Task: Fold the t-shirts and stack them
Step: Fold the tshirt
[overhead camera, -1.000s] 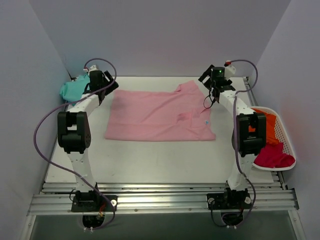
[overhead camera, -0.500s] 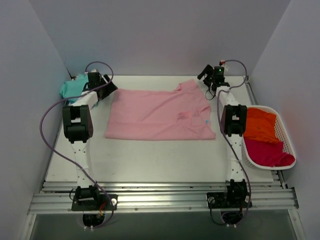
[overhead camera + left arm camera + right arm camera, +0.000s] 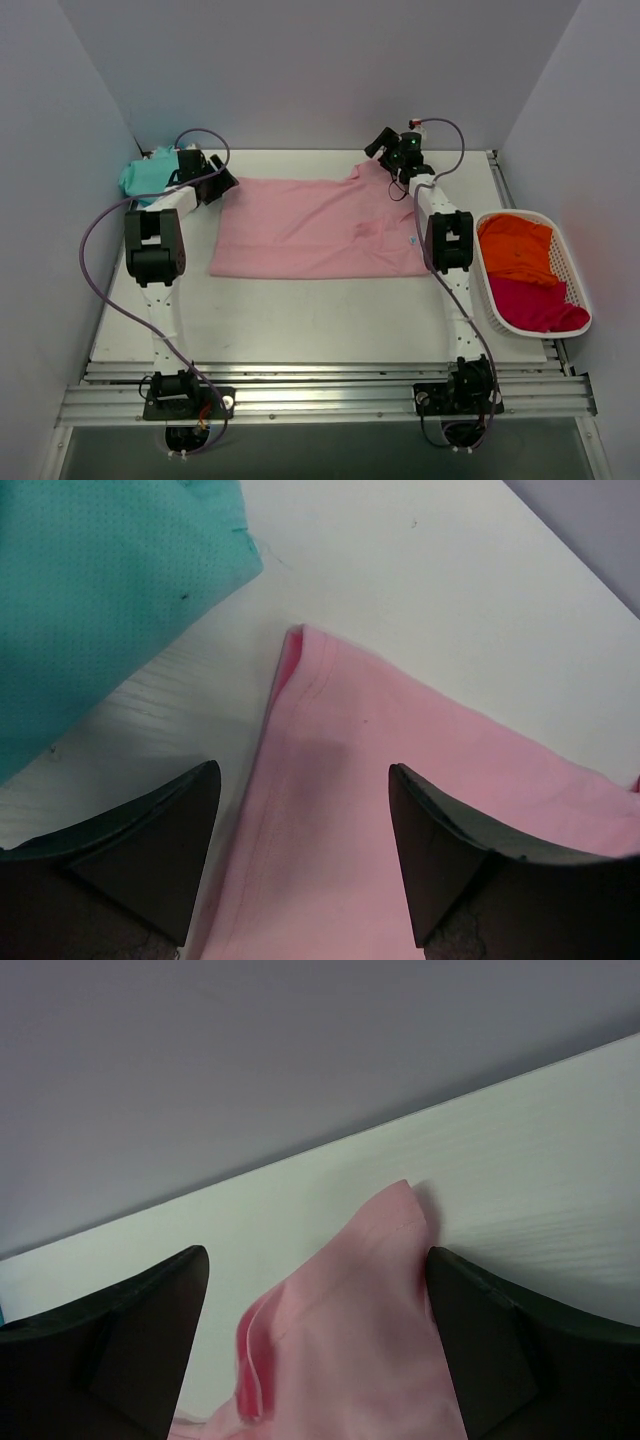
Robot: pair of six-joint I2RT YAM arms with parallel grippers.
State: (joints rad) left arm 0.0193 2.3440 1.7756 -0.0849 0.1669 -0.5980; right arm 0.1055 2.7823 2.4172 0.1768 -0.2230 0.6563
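Pink t-shirt (image 3: 320, 230) lies spread flat across the middle of the white table (image 3: 320, 330). One short sleeve pokes toward the back wall, and a small mark shows on the chest.

At its back left corner is the left gripper (image 3: 300, 775). Its fingers are spread wide with the corner of the hem lying between them, and nothing is pinched. The right gripper (image 3: 315, 1260) is at the sleeve near the far edge of the table. Its fingers are also wide apart, one on either side of the sleeve's tip, and not closed on it.

A teal t-shirt (image 3: 145, 178) sits in the far left corner of the table, near the pink one's corner but apart from it. Off to the right, a white basket (image 3: 566, 262) holds an orange t-shirt (image 3: 515, 250) toward the back and a magenta t-shirt (image 3: 540, 310) nearer the front.
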